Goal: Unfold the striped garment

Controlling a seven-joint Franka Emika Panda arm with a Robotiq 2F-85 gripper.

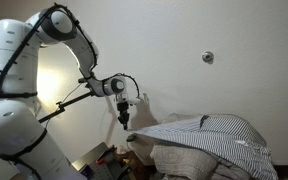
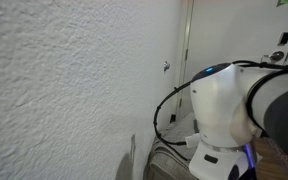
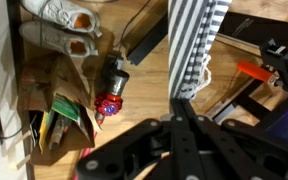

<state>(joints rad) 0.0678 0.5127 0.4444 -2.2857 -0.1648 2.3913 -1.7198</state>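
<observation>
One arm point(image 1: 72, 28) reaches out level, its hand point(image 1: 126, 119) pointing down, pinching the striped garment point(image 1: 219, 135).

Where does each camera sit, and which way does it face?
In an exterior view: off to the side, facing the wall; shows the whole arm, the gripper and the striped garment.
In an exterior view: close against the wall, looking along it; the arm's white body fills the right.
Wrist view: looks down at the wooden floor; the gripper enters from below.
Shared: the wrist view and an exterior view both show the striped garment.
</observation>
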